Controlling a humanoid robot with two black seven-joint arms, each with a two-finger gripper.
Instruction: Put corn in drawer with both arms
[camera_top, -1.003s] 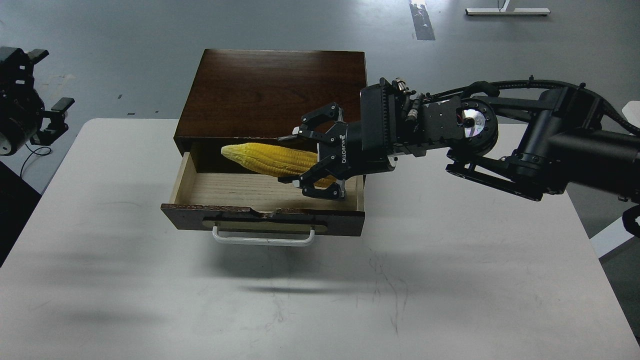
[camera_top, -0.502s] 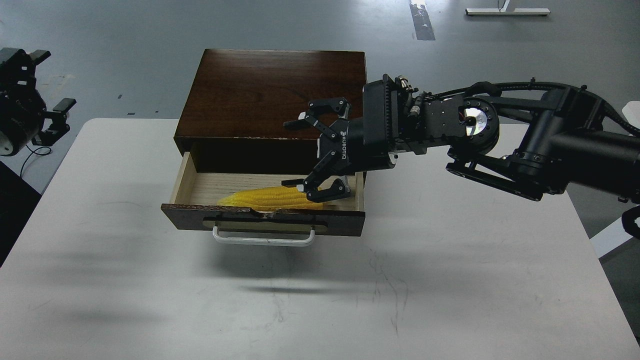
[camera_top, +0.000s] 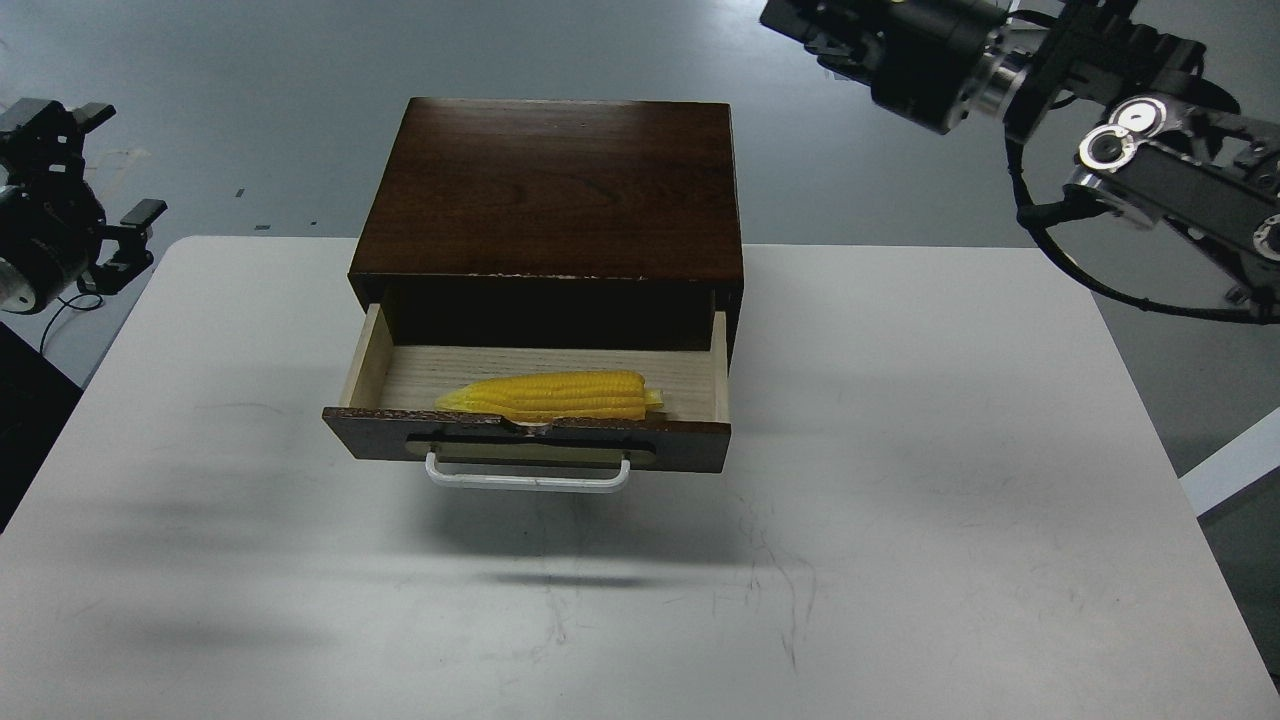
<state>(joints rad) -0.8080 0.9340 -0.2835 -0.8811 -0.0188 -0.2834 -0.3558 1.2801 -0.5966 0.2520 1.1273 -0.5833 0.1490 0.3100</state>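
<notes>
The yellow corn (camera_top: 552, 394) lies flat on the pale floor of the open drawer (camera_top: 527, 436), just behind the dark front with its white handle (camera_top: 528, 476), tip pointing left. The drawer sticks out of the dark wood cabinet (camera_top: 550, 190). My right arm is raised at the top right, well away from the cabinet; its gripper end (camera_top: 800, 20) is cut by the top edge, so its fingers do not show. My left gripper (camera_top: 122, 162) hangs at the far left beyond the table edge, fingers spread and empty.
The white table (camera_top: 900, 500) carries only the cabinet, with faint scuff marks in front of it. Grey floor lies behind, and a dark shape stands off the table's left edge.
The right gripper let go of the corn, which dropped into the drawer, then drew up and away to the top right. The left arm barely moved.
</notes>
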